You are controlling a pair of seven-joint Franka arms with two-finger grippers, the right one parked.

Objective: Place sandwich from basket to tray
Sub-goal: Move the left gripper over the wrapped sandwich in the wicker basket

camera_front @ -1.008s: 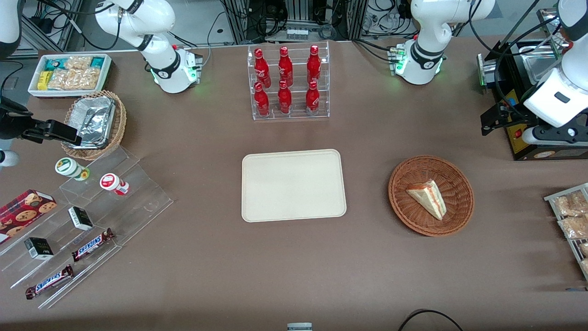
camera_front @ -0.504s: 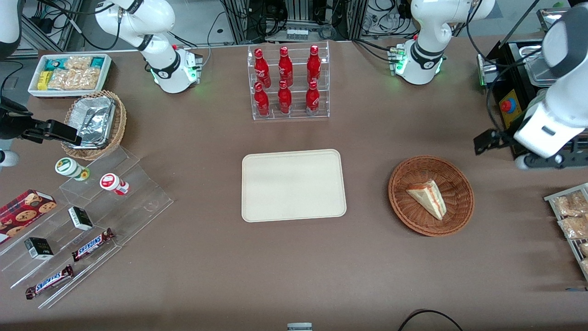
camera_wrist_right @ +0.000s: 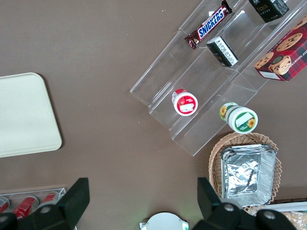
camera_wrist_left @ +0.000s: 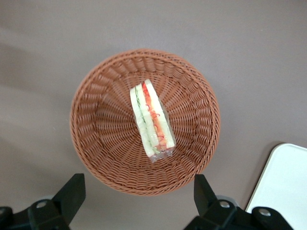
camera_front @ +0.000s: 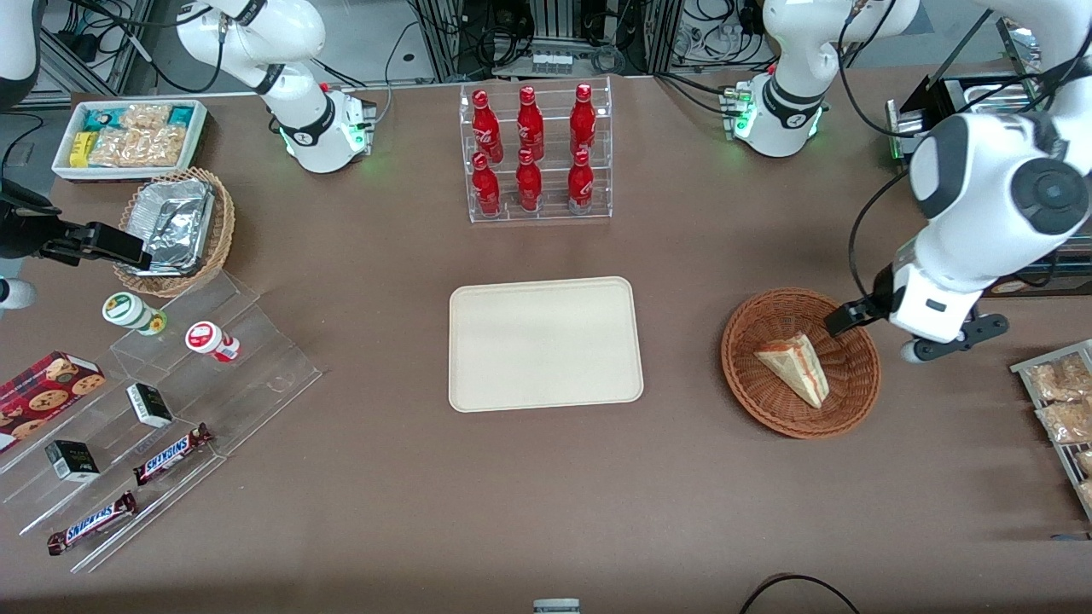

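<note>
Brown table point(camera_front: 358, 477) — jaws point(camera_wrist_left: 136, 191) wide above sandwich point(camera_wrist_left: 150, 120).

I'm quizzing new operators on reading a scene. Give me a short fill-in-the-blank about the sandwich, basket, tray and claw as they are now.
1. The sandwich lies in the ____.
2. The claw hovers above the basket with its fingers ____.
3. The tray holds ____.
4. The rack of red bottles stands ____ from the front camera than the tray.

Missing words: basket; open; nothing; farther
</note>
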